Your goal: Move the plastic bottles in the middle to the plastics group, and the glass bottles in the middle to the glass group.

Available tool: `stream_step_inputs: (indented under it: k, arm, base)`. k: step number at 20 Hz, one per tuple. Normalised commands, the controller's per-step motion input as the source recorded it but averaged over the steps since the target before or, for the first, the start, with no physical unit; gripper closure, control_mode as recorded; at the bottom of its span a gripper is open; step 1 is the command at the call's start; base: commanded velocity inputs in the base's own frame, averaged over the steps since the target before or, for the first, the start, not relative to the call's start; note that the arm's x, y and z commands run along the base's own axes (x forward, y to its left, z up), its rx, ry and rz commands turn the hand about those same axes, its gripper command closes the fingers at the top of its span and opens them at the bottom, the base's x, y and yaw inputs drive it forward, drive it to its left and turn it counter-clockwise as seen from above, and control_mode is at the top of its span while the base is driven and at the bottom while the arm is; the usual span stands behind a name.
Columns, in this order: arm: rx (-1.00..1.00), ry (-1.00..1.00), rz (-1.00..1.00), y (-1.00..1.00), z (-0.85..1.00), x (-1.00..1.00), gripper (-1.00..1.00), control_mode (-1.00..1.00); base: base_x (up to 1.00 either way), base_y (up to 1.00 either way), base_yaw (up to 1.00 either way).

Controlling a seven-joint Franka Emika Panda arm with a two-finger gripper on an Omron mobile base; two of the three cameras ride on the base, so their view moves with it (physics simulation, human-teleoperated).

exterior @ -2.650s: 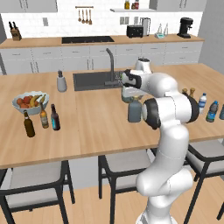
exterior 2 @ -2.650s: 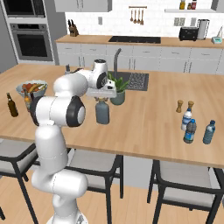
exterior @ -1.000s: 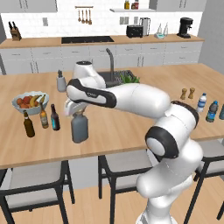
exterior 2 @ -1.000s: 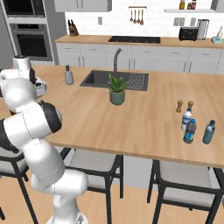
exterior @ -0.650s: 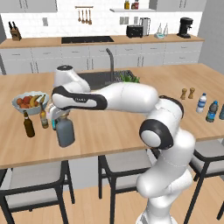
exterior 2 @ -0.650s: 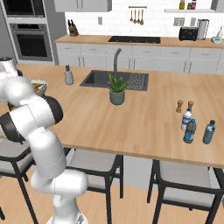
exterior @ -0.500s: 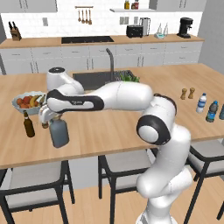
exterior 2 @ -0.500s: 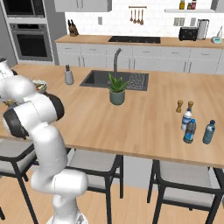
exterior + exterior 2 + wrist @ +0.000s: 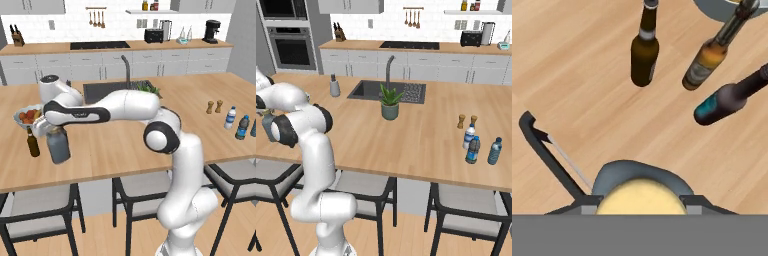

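My gripper [image 9: 56, 131] is shut on the neck of the wide grey-blue flask [image 9: 59, 146], holding it upright over the island's front left part. In the hand view the flask's cork [image 9: 637, 197] sits between my fingertips [image 9: 587, 205]. Just beyond it stand a dark brown-olive bottle [image 9: 644, 50], a smaller amber bottle [image 9: 704, 65] and a dark beer bottle with a blue label [image 9: 722, 105]. One brown bottle [image 9: 33, 143] shows left of the flask. Far to the right stand a clear white-capped water bottle [image 9: 469, 135], a darker blue bottle [image 9: 472, 150] and a blue-tinted bottle [image 9: 494, 151].
A fruit bowl [image 9: 22, 117] sits just behind the glass bottles. Wooden shakers [image 9: 214, 106] stand near the plastic bottles. A potted plant [image 9: 389, 106] and sink [image 9: 388, 90] occupy the island's middle, a grey soap dispenser [image 9: 334, 87] its back left. Stools [image 9: 37, 200] line the front edge.
My arm has swung left across the island carrying the flask, from the middle to just beside the glass bottles near the fruit bowl. The grip has stayed shut.
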Motion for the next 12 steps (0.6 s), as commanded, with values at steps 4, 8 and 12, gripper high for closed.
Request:
stream_step_inputs:
  k: [4,8,12]
  arm:
    - [0.07,-0.04,0.0,0.04,-0.16,0.27,1.0,-1.0]
    - [0.13,-0.01,0.0,0.0,-0.3,0.28,1.0,-1.0]
    - [0.13,-0.02,0.0,0.0,-0.39,0.22,1.0,-1.0]
  base:
    - [0.0,0.0,0.0]
    - [0.0,0.0,0.0]
    - [0.0,0.0,0.0]
